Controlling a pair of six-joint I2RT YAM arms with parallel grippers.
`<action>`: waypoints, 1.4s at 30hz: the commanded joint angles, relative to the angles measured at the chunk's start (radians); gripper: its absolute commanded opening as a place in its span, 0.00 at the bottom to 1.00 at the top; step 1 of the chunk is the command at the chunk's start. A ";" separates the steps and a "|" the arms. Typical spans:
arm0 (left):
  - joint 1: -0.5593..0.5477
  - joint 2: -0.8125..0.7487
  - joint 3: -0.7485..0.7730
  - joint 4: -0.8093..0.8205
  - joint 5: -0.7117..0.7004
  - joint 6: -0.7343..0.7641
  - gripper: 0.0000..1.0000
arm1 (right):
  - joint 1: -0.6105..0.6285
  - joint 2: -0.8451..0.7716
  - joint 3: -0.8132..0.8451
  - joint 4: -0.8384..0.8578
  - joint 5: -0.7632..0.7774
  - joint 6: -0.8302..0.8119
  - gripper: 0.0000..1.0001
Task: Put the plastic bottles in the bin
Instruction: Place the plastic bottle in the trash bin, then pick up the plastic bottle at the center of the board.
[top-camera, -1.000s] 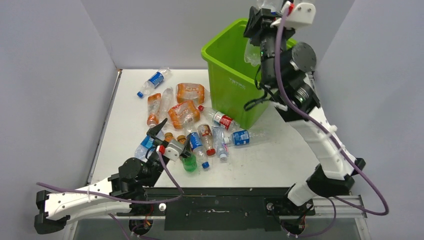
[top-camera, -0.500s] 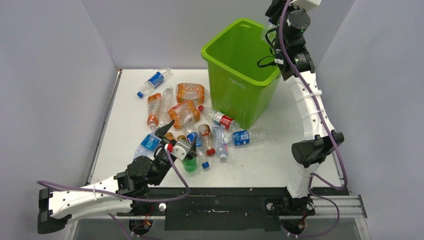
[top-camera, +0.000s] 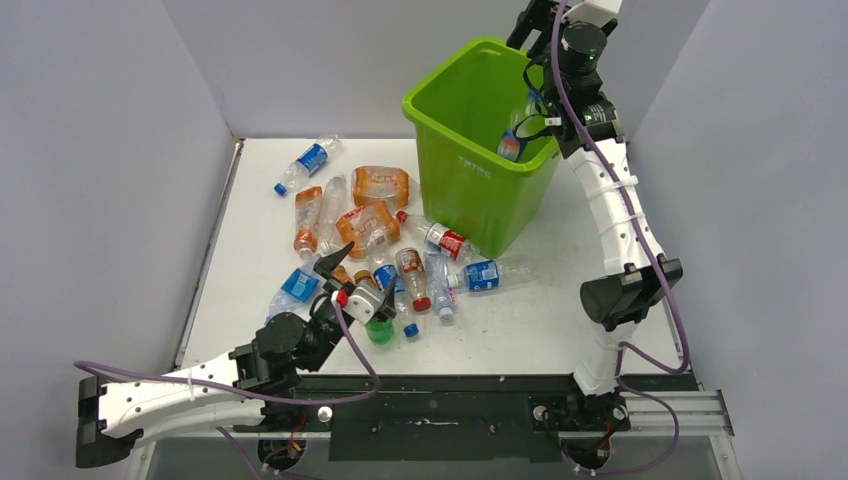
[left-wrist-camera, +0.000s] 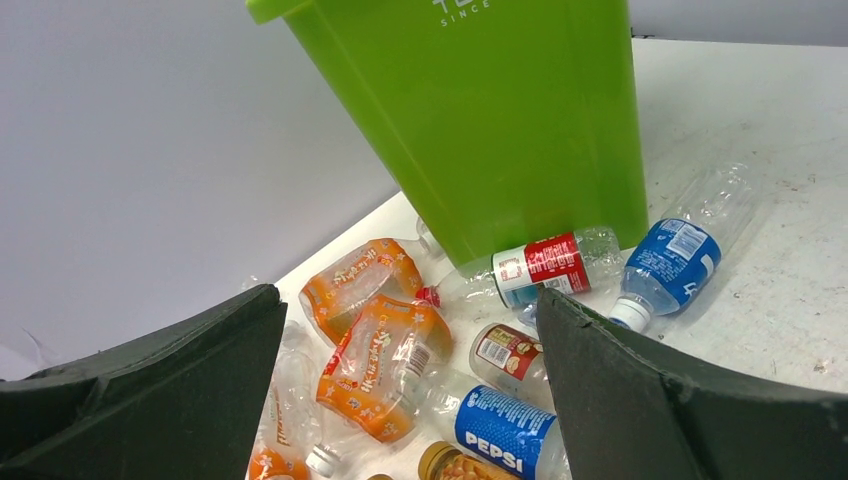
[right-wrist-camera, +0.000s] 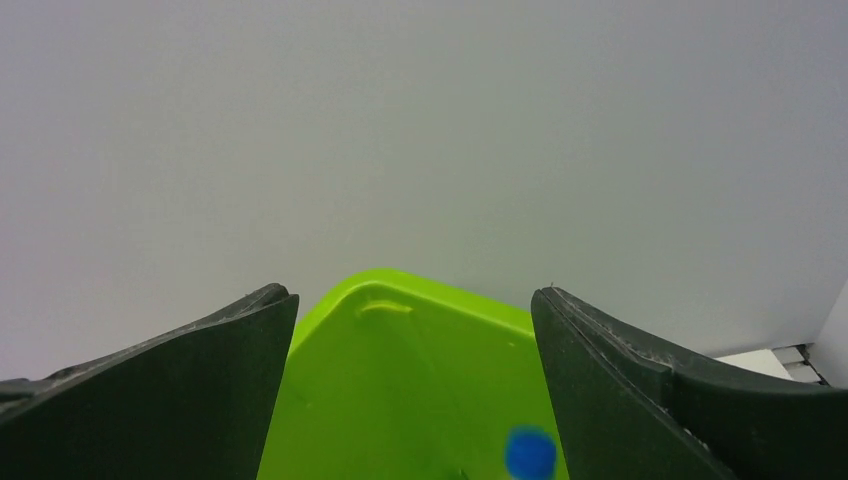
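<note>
My right fingers (right-wrist-camera: 180, 380), matte dark wedges, stand wide apart and hold nothing above the glossy lime-green bin (right-wrist-camera: 400, 400). A clear bottle (top-camera: 511, 143) with a blue cap shows inside it, below them. My left fingers (left-wrist-camera: 150, 390) gape too, empty, well above the crushed, crinkled bottles (top-camera: 368, 228) heaped on the white counter (top-camera: 560, 310) beside the bin.

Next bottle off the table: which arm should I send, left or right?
Left. The left fingers are open and empty, well above the bottles on the table. The right fingers are open too, but high above the bin, far from the pile.
</note>
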 joint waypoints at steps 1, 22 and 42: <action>0.005 0.004 0.001 0.052 0.021 -0.013 0.96 | -0.009 -0.034 0.033 -0.006 -0.045 0.057 0.90; -0.016 0.014 -0.030 0.087 -0.019 0.049 0.96 | 0.258 -1.046 -1.186 0.232 -0.201 0.273 0.90; 0.001 -0.052 0.224 -0.422 -0.182 -0.419 0.96 | 0.258 -1.411 -1.888 0.052 -0.289 0.504 0.90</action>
